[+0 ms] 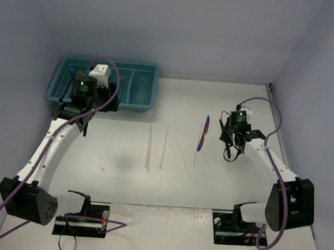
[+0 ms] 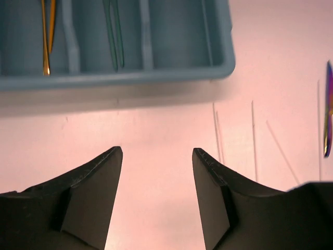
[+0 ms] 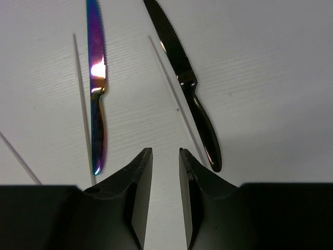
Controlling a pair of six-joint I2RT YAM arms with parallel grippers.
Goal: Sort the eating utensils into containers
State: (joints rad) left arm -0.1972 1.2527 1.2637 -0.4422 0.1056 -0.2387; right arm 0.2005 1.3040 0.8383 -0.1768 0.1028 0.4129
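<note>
The teal tray (image 1: 140, 106) stands at the back left; the left wrist view shows its front wall (image 2: 130, 79), gold utensils (image 2: 47, 31) in one compartment and a pair of teal chopsticks (image 2: 114, 36) in another. My left gripper (image 1: 102, 101) (image 2: 157, 149) is open and empty over bare table just in front of the tray. A purple iridescent knife (image 1: 203, 132) (image 3: 96, 88) and a black knife (image 3: 187, 83) lie side by side. My right gripper (image 1: 230, 140) (image 3: 165, 150) hovers by their handles with its jaws a narrow gap apart, holding nothing.
Several thin pale sticks (image 1: 149, 149) lie mid-table; they also show in the left wrist view (image 2: 254, 140) and beside the knives in the right wrist view (image 3: 83, 104). Walls close in the table at the back and both sides.
</note>
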